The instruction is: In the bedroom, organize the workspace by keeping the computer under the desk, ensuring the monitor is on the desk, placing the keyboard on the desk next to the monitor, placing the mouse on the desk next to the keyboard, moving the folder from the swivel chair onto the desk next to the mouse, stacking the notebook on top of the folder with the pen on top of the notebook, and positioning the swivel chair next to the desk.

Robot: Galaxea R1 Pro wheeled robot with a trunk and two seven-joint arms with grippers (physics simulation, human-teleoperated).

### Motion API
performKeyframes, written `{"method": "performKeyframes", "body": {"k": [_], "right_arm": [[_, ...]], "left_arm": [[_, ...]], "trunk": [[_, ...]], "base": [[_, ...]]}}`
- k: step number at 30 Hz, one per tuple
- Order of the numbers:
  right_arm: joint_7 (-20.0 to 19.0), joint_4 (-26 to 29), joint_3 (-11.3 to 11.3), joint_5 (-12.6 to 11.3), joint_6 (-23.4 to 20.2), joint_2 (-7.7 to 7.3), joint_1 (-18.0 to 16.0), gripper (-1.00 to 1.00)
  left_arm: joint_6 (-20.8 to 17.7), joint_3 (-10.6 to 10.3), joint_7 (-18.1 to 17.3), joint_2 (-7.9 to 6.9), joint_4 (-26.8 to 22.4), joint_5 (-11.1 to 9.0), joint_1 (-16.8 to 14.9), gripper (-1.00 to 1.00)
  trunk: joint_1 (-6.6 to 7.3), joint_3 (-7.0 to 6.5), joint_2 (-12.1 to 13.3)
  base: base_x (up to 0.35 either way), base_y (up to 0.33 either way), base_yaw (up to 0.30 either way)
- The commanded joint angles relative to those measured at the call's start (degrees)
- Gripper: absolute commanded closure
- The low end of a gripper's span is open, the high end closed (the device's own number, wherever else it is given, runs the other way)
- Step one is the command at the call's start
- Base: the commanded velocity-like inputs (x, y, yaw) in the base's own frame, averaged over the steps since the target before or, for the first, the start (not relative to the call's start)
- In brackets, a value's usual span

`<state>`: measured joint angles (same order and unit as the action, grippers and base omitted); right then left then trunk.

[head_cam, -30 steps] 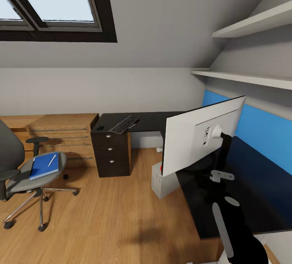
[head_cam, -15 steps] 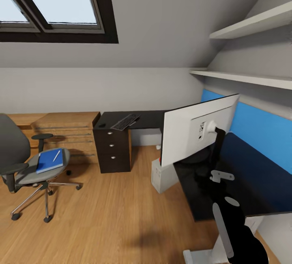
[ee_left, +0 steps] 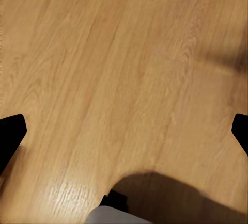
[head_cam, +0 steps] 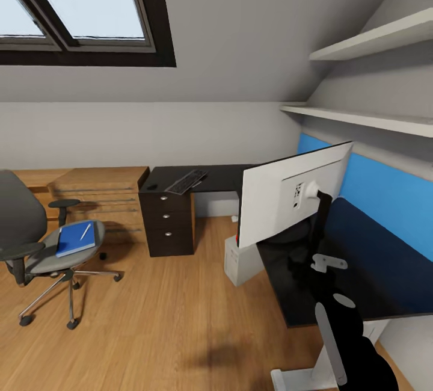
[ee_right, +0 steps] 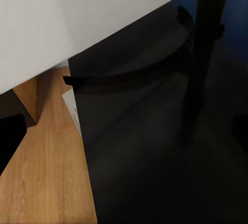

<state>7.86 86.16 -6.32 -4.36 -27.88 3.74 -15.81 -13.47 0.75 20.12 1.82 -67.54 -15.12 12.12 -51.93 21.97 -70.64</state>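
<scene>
The black desk (head_cam: 210, 175) runs along the back wall and down the right side. On its right wing stands the monitor (head_cam: 288, 198), white back towards me, its stand (ee_right: 206, 53) rising in the right wrist view. The keyboard (head_cam: 186, 181) and the mouse (head_cam: 151, 186) lie above the drawers. Under the desk sits the computer (head_cam: 240, 261). At the left, the swivel chair (head_cam: 36, 252) carries the blue folder (head_cam: 76, 239) with the pen (head_cam: 86, 231) on it. The notebook is hidden. My right gripper (ee_right: 124, 131) hangs open over the desk edge; my left gripper (ee_left: 124, 133) is open above the floor.
A light-wood dresser (head_cam: 96, 198) stands left of the desk drawers (head_cam: 168, 222). Two white shelves (head_cam: 361, 115) jut from the right wall above a blue panel (head_cam: 385, 192). A skylight (head_cam: 78, 6) sits in the sloped ceiling. Wood floor (head_cam: 168, 319) stretches between chair and desk.
The whole picture has shifted a little, so the camera moved. The chair, desk and monitor keep their places relative to each other.
</scene>
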Motion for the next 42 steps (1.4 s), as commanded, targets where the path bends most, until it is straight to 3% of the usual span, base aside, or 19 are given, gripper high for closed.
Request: {"method": "performKeyframes", "body": {"k": [1, 22, 42], "right_arm": [[0.3, 0.1, 0.0, -0.5, -0.2, 0.03, 0.0, -1.00], [0.3, 0.3, 0.0, -0.6, -0.3, 0.13, 0.2, -1.00], [0.3, 0.2, 0.3, -0.6, -0.2, 0.30, 0.7, -1.00]], "left_arm": [[-0.2, 0.1, 0.2, 0.03, -0.1, -0.4, 0.0, -1.00], [-0.3, 0.1, 0.5, 0.03, -0.1, -0.5, 0.0, -1.00], [-0.3, 0.1, 0.4, 0.03, -0.1, -0.6, 0.0, -1.00]], "trunk": [[0.22, -0.13, 0.4], [4.83, -3.90, 8.8], [9.22, -7.49, 16.8]], "base": [[-0.001, 0.000, 0.000], [-0.004, 0.000, 0.000], [-0.287, 0.000, 0.079]]}}
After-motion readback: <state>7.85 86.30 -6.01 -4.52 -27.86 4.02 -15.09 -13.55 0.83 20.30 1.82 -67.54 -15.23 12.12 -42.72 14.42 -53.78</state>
